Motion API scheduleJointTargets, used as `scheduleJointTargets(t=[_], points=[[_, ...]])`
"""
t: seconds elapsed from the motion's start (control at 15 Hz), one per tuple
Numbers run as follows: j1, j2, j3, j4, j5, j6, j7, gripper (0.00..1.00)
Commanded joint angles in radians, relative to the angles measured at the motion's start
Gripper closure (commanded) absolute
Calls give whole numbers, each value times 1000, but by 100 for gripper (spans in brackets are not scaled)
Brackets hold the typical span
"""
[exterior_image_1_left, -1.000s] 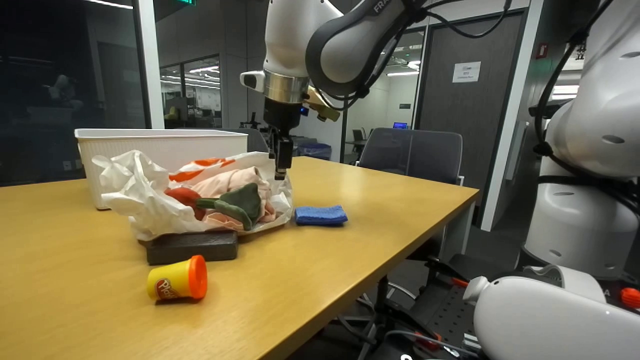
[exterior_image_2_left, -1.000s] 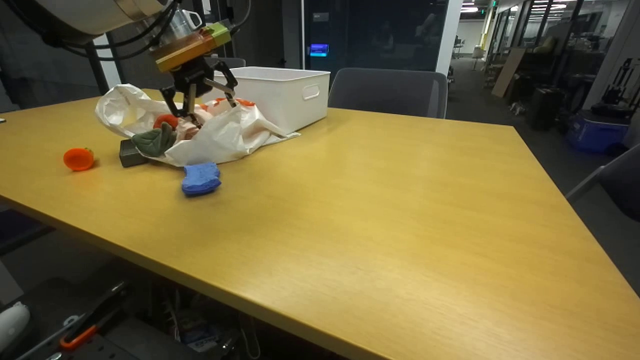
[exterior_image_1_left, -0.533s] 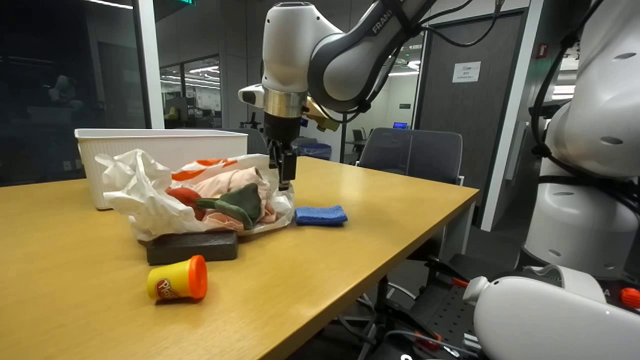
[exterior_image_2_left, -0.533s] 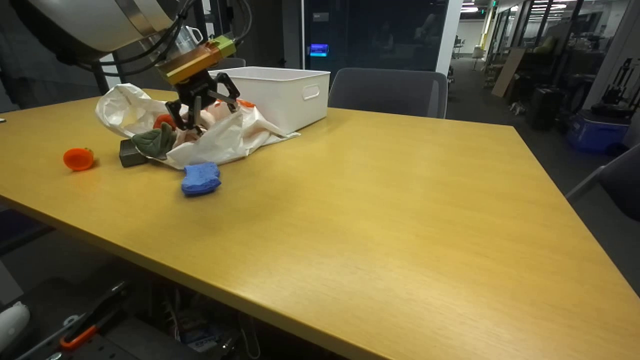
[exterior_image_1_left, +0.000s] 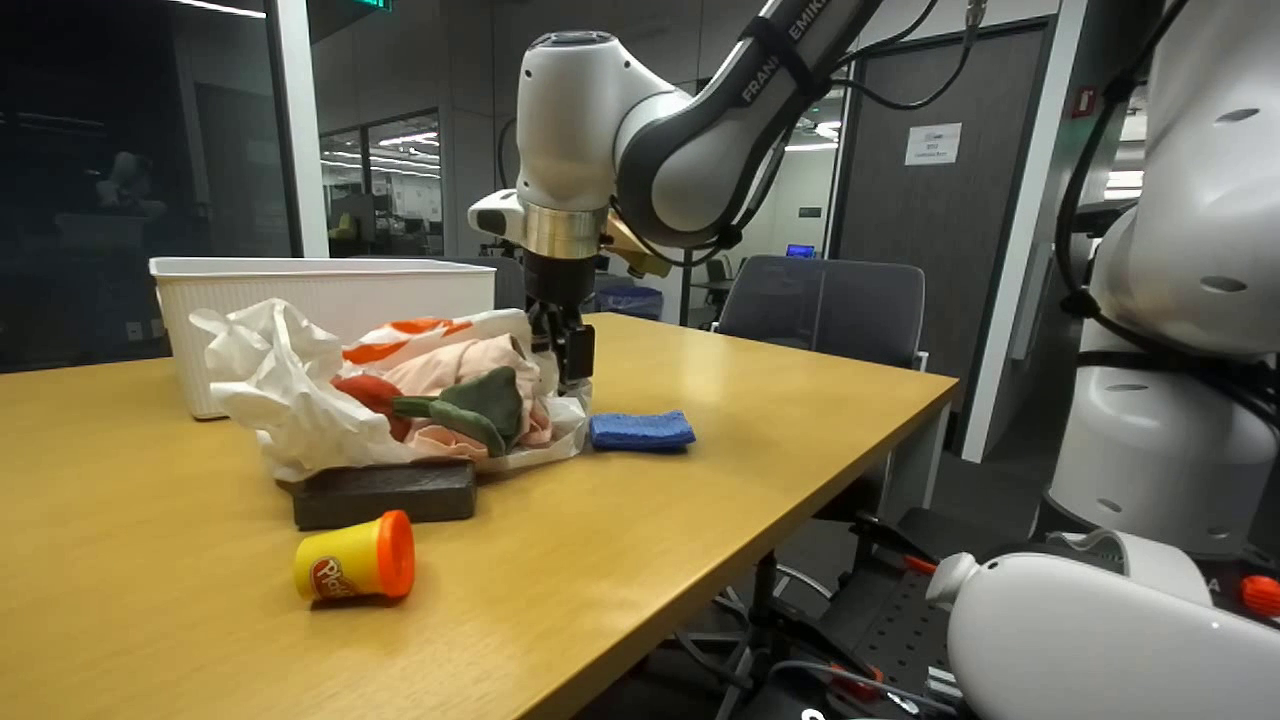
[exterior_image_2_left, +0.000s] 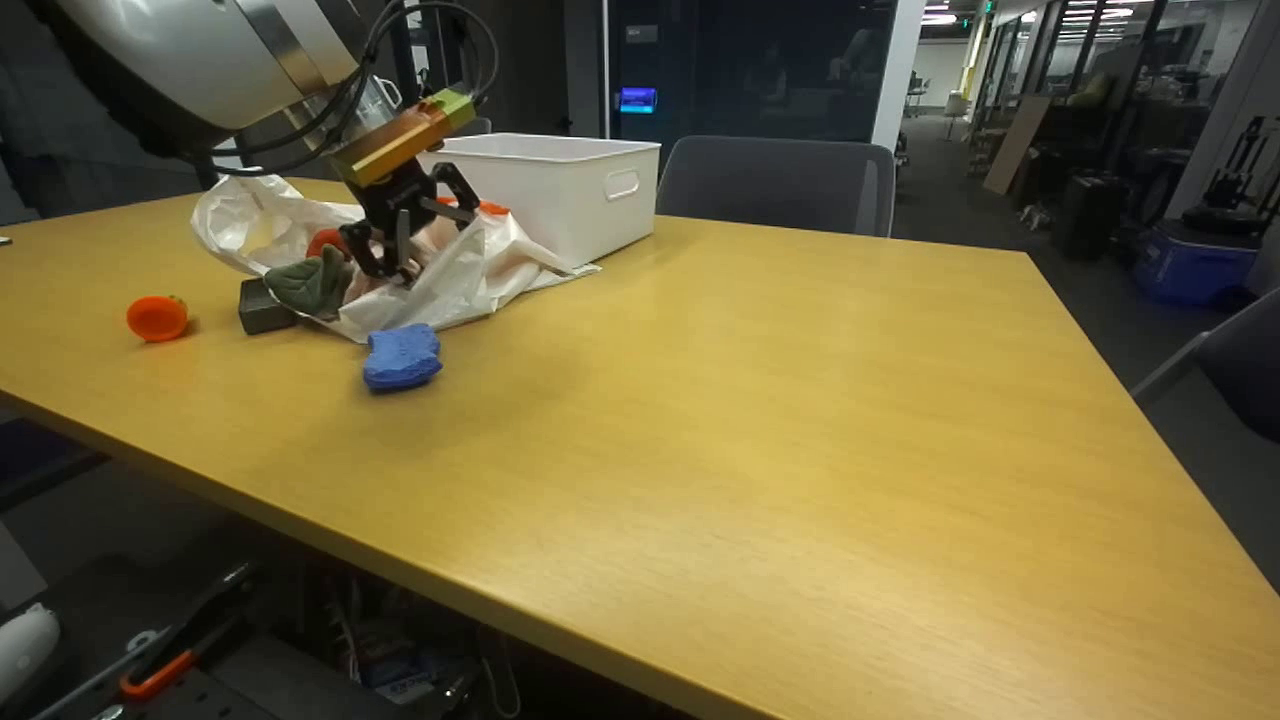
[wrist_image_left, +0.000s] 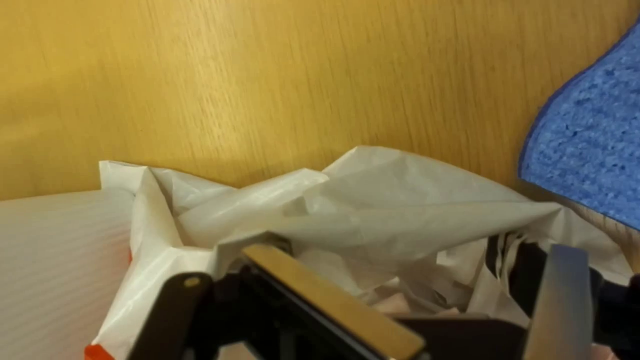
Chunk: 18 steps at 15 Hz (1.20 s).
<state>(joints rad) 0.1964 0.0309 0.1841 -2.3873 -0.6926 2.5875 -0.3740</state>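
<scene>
We find the white plastic bag (exterior_image_1_left: 285, 385) on the table (exterior_image_2_left: 800, 400), just beside the white storage bin (exterior_image_1_left: 330, 292), apparently held bulging by the pink cloth (exterior_image_1_left: 465, 365) inside; one edge seems propped on the dark block (exterior_image_1_left: 385, 498). The gripper (exterior_image_2_left: 436, 246) stands over the bag's side, jaws well apart, loose plastic between them. We see nothing clamped; firm contact we cannot confirm.

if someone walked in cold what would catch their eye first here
Probably the crumpled white bag on the table, pink cloth showing in it, with the open gripper at its edge. Next, the bright yellow tub with its orange lid, lying on its side near the dark block. The blue sponge, beside the bag in both exterior views, also stands out.
</scene>
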Motion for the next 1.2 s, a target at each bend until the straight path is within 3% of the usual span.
scheduleJointTargets(t=[0.0, 0.13, 0.2, 0.33, 0.73, 1.0, 1.13], points=[[-6, 39, -3, 29, -54, 48, -17, 0], [-8, 51, -6, 35, -80, 74, -12, 0], [-10, 55, -6, 37, -73, 83, -23, 24], [-15, 62, -9, 39, -65, 100, -32, 33], [-30, 60, -19, 33, -71, 147, -45, 80], [-34, 49, -21, 27, -66, 154, -53, 89], [-36, 27, -20, 20, -58, 149, -57, 83]])
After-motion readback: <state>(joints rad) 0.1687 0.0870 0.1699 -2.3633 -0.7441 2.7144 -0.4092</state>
